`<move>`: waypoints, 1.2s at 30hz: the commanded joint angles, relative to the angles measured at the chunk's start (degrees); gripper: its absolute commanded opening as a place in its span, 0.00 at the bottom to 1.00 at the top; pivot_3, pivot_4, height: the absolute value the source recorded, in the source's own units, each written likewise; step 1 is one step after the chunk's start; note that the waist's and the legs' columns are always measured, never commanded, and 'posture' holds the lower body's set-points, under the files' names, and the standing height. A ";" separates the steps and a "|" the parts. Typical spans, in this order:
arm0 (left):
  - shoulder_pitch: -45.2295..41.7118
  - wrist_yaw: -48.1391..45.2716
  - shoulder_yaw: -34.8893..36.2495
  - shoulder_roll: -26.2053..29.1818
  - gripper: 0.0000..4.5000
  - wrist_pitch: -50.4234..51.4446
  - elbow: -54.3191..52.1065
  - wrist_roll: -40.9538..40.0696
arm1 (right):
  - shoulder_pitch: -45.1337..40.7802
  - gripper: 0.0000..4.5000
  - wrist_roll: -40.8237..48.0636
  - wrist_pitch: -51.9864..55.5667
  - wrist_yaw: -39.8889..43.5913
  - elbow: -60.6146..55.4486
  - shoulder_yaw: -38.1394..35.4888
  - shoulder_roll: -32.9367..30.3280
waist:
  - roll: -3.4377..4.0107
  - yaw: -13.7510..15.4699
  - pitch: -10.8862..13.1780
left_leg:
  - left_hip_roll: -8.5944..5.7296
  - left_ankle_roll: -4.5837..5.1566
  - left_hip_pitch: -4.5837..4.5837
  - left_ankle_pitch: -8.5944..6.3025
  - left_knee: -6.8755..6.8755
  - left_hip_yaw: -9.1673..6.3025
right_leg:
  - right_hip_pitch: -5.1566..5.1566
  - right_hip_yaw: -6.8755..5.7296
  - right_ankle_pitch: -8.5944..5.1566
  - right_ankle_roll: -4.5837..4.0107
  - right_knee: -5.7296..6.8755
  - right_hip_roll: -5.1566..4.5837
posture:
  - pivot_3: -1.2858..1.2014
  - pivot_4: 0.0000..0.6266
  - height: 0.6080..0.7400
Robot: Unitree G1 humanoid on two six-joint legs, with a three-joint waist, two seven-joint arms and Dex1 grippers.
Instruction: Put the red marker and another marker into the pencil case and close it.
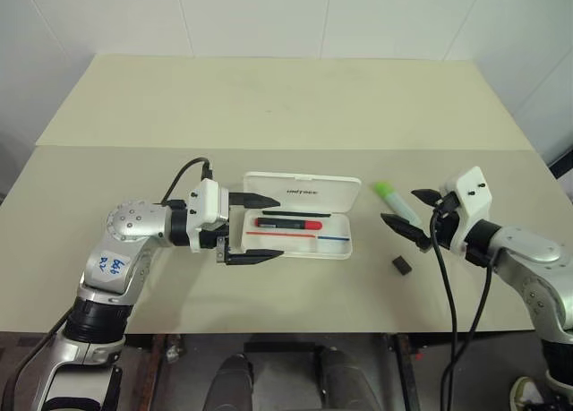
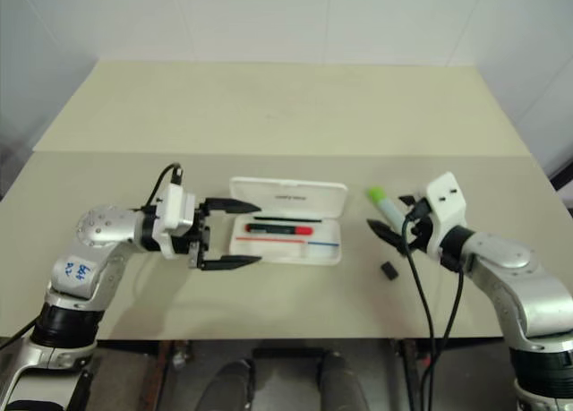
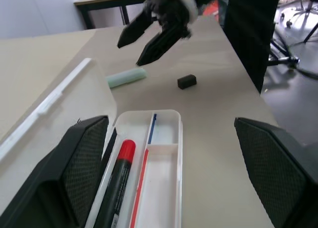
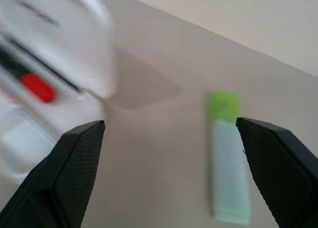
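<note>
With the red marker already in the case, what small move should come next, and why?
Probably bring the open right gripper down around the green marker and close. That marker lies on the table outside the open pencil case, where the red marker already rests.

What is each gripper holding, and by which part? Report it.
Nothing. The left gripper and right gripper are both open and empty; the green marker lies on the table.

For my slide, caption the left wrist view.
Red marker lies in the open pencil case; green marker waits on the table.
</note>
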 commanded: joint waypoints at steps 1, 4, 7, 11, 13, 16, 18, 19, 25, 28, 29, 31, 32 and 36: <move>0.11 2.62 1.78 0.07 0.96 2.21 -4.33 -2.64 | 0.42 1.00 -3.08 -3.69 -2.34 0.72 -1.01 1.86 | 0.01 -0.01 0.00 | 0.00 0.00 0.01 0.00 -0.01 0.00 | 0.00 0.00 0.01 0.02 0.01 0.00 | 0.52 0.24 1.00; -0.03 5.31 2.61 -0.36 0.96 5.01 -5.99 -4.43 | 1.36 1.00 -5.29 -6.06 -2.73 2.14 0.38 4.30 | 0.01 -0.08 0.00 | 0.01 0.00 0.03 0.00 -0.02 -0.01 | 0.00 -0.01 0.02 0.03 0.03 0.02 | 0.52 0.24 1.00; -0.45 6.57 2.52 -0.19 0.96 6.39 -6.72 -5.13 | 1.62 1.00 -6.93 -8.09 -2.45 3.72 0.82 5.68 | 0.01 -0.13 0.01 | 0.00 0.00 0.03 0.00 -0.01 0.00 | 0.00 0.01 0.02 0.04 0.03 0.02 | 0.52 0.24 1.00; -1.61 7.69 1.70 -0.31 0.96 8.07 -7.44 -5.64 | 1.30 1.00 -8.53 -10.57 -2.40 7.39 1.23 7.76 | 0.02 -0.13 0.01 | 0.00 0.00 0.04 0.00 0.00 0.00 | 0.00 0.00 0.01 0.03 0.04 0.02 | 0.52 0.24 1.00; -2.13 7.90 1.16 -0.69 0.96 8.49 -7.62 -5.71 | 0.73 1.00 -9.43 -11.81 -2.63 9.36 1.69 8.90 | 0.02 -0.12 0.01 | 0.01 0.00 0.04 0.00 0.00 -0.01 | 0.00 0.00 0.01 0.03 0.04 0.03 | 0.52 0.24 1.00; -2.63 8.09 0.57 -1.09 0.96 8.97 -7.81 -5.76 | -0.15 1.00 -10.72 -13.84 -2.48 12.65 1.74 9.96 | 0.03 -0.18 0.01 | 0.00 0.00 0.04 0.00 -0.01 0.00 | 0.00 0.00 0.02 0.03 0.04 0.03 | 0.52 0.24 1.00; -2.92 8.05 0.28 -1.31 0.96 9.11 -7.77 -5.79 | -0.73 1.00 -11.42 -15.25 -2.34 14.91 1.63 10.10 | 0.03 -0.29 0.01 | 0.00 0.00 0.04 0.00 -0.01 0.00 | 0.00 0.00 0.03 0.05 0.04 0.03 | 0.52 0.24 1.00; -3.05 7.99 0.13 -1.41 0.96 9.16 -7.75 -5.83 | -1.06 1.00 -11.62 -15.78 -2.14 16.11 1.51 10.02 | 0.03 -0.27 0.01 | 0.00 0.00 0.04 0.00 0.00 0.00 | 0.00 0.00 0.03 0.05 0.04 0.03 | 0.52 0.24 1.00; -3.20 7.79 -0.48 -1.84 0.97 9.30 -7.90 -5.72 | -2.62 0.79 -11.23 -17.14 -1.19 19.29 1.17 9.82 | 0.03 -0.26 0.01 | 0.00 0.00 0.05 0.01 0.04 0.00 | 0.02 0.01 0.02 0.03 0.05 0.03 | 0.52 0.24 1.00; -3.30 7.72 -0.45 -2.02 0.97 9.16 -7.77 -5.57 | -2.76 0.55 -10.60 -16.69 -0.32 18.44 1.53 9.89 | 0.03 -0.11 0.01 | 0.00 0.01 0.05 0.01 0.04 0.00 | 0.02 0.02 0.02 0.04 0.07 0.03 | 0.52 0.24 1.00; -3.32 7.67 -0.43 -2.01 0.97 9.09 -7.69 -5.51 | -2.70 0.48 -10.48 -16.59 -0.03 18.00 1.74 9.92 | 0.03 -0.10 0.01 | 0.00 0.01 0.05 0.01 0.03 -0.01 | 0.02 0.01 0.03 0.05 0.08 0.03 | 0.52 0.24 1.00; -3.43 7.46 -0.45 -1.91 0.97 8.92 -7.45 -5.36 | -2.69 0.30 -10.46 -16.04 0.00 17.31 2.04 10.06 | 0.03 -0.13 0.01 | 0.00 0.01 0.05 0.01 0.02 0.00 | 0.02 0.01 0.03 0.06 0.06 0.03 | 0.52 0.24 1.00; -3.49 7.39 -0.44 -1.89 0.97 8.86 -7.37 -5.31 | -2.68 0.24 -10.53 -15.87 0.00 17.14 2.13 10.08 | 0.03 -0.14 0.01 | 0.00 0.01 0.05 0.01 0.02 0.00 | 0.02 0.01 0.04 0.07 0.06 0.03 | 0.52 0.24 1.00; -3.80 6.94 -0.63 -1.84 0.97 8.55 -6.87 -4.96 | -2.71 0.24 -10.86 -15.85 0.04 17.36 2.10 9.76 | 0.03 -0.14 0.01 | 0.00 0.01 0.05 0.01 0.01 0.00 | 0.02 0.01 0.06 0.11 0.06 0.03 | 0.52 0.24 1.00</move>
